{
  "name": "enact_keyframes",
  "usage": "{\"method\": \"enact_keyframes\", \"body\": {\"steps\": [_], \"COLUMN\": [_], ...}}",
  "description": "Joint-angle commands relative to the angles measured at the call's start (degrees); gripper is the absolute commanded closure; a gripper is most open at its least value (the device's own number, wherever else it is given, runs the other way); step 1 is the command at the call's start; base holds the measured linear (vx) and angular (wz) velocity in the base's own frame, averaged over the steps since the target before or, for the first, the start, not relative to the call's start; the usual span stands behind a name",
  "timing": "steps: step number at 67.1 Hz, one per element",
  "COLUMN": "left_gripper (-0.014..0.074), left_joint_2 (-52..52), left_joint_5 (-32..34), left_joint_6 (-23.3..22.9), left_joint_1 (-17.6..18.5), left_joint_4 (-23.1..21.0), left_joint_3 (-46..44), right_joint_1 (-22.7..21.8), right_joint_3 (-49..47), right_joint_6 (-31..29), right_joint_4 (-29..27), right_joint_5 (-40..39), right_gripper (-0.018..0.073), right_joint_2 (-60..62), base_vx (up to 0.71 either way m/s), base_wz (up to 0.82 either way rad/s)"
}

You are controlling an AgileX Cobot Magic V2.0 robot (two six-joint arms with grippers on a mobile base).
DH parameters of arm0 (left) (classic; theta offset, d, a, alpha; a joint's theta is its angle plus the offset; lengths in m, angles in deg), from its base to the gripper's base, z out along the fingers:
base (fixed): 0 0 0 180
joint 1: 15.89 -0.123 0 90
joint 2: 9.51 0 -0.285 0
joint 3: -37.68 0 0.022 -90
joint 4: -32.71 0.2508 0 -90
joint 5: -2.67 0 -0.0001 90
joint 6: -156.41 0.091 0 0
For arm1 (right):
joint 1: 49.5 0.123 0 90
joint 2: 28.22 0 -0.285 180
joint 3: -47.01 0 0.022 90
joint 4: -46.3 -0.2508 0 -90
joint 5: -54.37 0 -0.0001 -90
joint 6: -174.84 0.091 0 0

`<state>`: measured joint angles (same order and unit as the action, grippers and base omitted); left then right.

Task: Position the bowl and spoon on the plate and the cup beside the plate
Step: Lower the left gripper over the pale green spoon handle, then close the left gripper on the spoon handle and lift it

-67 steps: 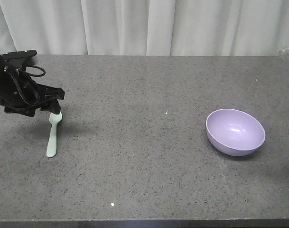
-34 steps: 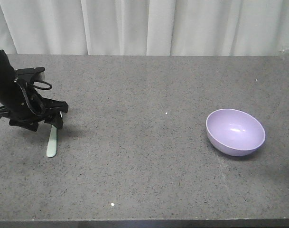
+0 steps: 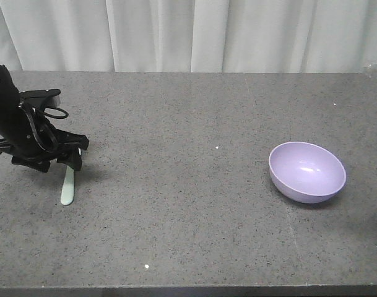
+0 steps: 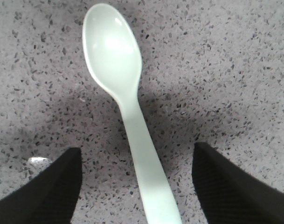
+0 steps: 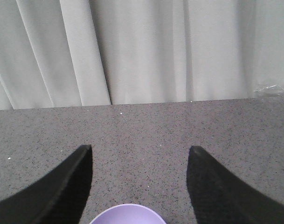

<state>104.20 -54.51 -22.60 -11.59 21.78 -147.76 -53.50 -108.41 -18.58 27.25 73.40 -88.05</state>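
The mint-green spoon (image 3: 67,185) lies flat on the grey stone table at the far left, its handle towards the front edge. My left gripper (image 3: 73,159) is low over the spoon's scoop end and open. In the left wrist view the spoon (image 4: 114,51) runs between the two black fingers (image 4: 53,186) with table showing on both sides, so my left gripper (image 4: 136,149) is not touching it. The lilac bowl (image 3: 307,171) sits at the right, tilted a little. My right gripper (image 5: 139,151) is open high up in front of the bowl (image 5: 128,215). The plate and the cup are out of view.
White curtains (image 3: 194,34) hang behind the table's back edge. A bit of clear plastic (image 3: 375,65) shows at the far right corner. The table's front edge (image 3: 188,288) runs along the bottom.
My left gripper has come down and a little to the right over the spoon, now covering its scoop in the front view. Spoon and bowl have not moved.
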Motion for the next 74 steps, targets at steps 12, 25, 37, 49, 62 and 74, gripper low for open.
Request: {"method": "enact_keyframes", "body": {"steps": [12, 25, 37, 49, 62, 74], "left_gripper": [0.0115, 0.0115, 0.0115, 0.0143, 0.0191, 0.0296], "left_joint_2": [-1.3, 1.0, 3.5, 7.2, 9.7, 10.4], "left_joint_5": [0.9, 0.9, -0.5, -4.8, -5.5, -6.8], "left_joint_6": [-0.5, -1.0, -1.0, -1.3, -1.9, -2.3], "left_joint_1": [0.1, 0.6, 1.8, 3.6, 4.7, 5.3], "left_joint_4": [-1.4, -1.2, -0.8, 2.2, 3.8, 6.4], "left_joint_3": [-2.0, -2.0, -2.0, -2.0, -2.0, -2.0], "right_joint_1": [-0.4, -0.4, -0.4, -0.4, -0.4, -0.4], "right_joint_3": [-2.0, -2.0, -2.0, -2.0, -2.0, -2.0], "right_joint_6": [-0.3, -0.3, -0.3, -0.3, -0.3, -0.3], "right_joint_4": [0.0, 0.0, 0.0, 0.0, 0.0, 0.0], "right_joint_5": [-3.7, -3.7, -3.9, -4.2, -4.2, -4.2], "right_gripper": [0.0119, 0.0119, 0.0119, 0.0119, 0.0119, 0.0119], "right_joint_2": [0.3, 0.3, 0.3, 0.3, 0.3, 0.3], "base_vx": [0.0, 0.0, 0.0, 0.0, 0.0, 0.0], "base_wz": [0.0, 0.0, 0.0, 0.0, 0.0, 0.0]}}
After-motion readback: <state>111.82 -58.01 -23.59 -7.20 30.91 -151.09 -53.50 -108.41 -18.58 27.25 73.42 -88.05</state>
